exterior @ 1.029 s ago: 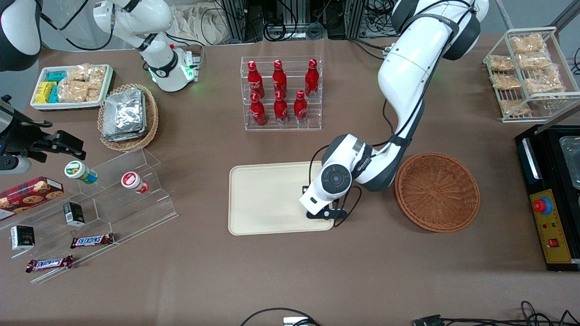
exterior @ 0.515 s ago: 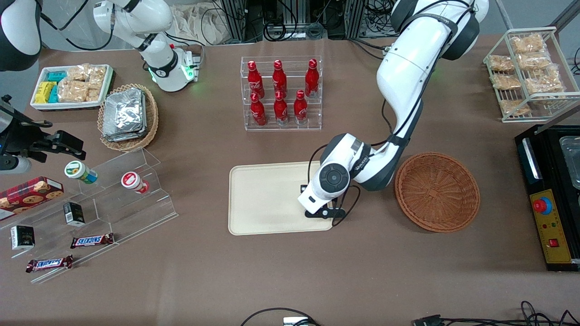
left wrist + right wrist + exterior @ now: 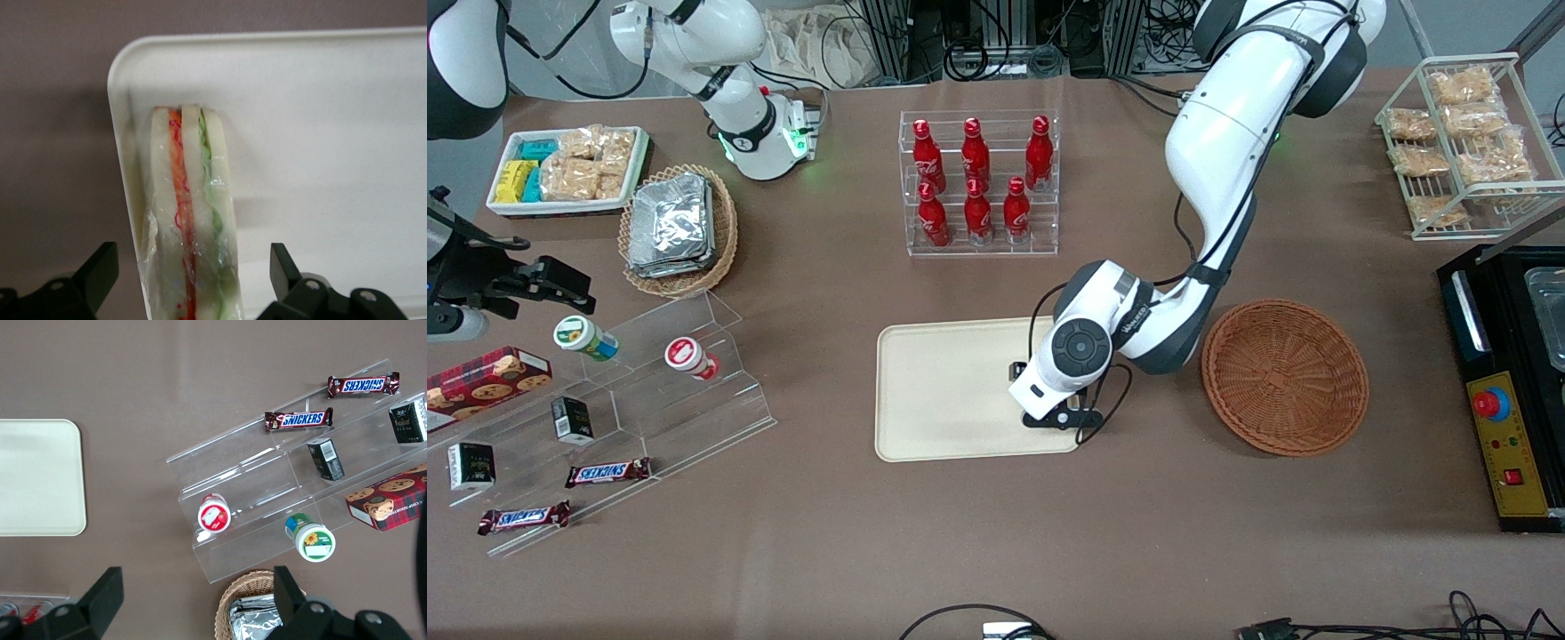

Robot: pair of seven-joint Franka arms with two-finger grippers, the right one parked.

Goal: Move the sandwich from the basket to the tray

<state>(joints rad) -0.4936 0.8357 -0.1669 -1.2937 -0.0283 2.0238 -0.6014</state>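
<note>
The sandwich (image 3: pixel 192 220), a wrapped white wedge with orange-red and green filling, stands on its edge on the cream tray (image 3: pixel 320 120) close to the rim. My left gripper (image 3: pixel 192 257) is open, with a finger on each side of the sandwich and a gap on both sides. In the front view the gripper (image 3: pixel 1040 404) hangs over the tray (image 3: pixel 943 391) at its end nearest the reddish-brown basket (image 3: pixel 1285 376), which holds nothing. The arm hides the sandwich there.
A clear rack of red bottles (image 3: pixel 978 182) stands farther from the front camera than the tray. A stepped acrylic stand (image 3: pixel 649 391) with snacks and a tan basket of foil packets (image 3: pixel 676 227) lie toward the parked arm's end. A black control box (image 3: pixel 1507 382) sits beside the basket.
My left gripper has risen slightly over the tray. Nothing else has moved.
</note>
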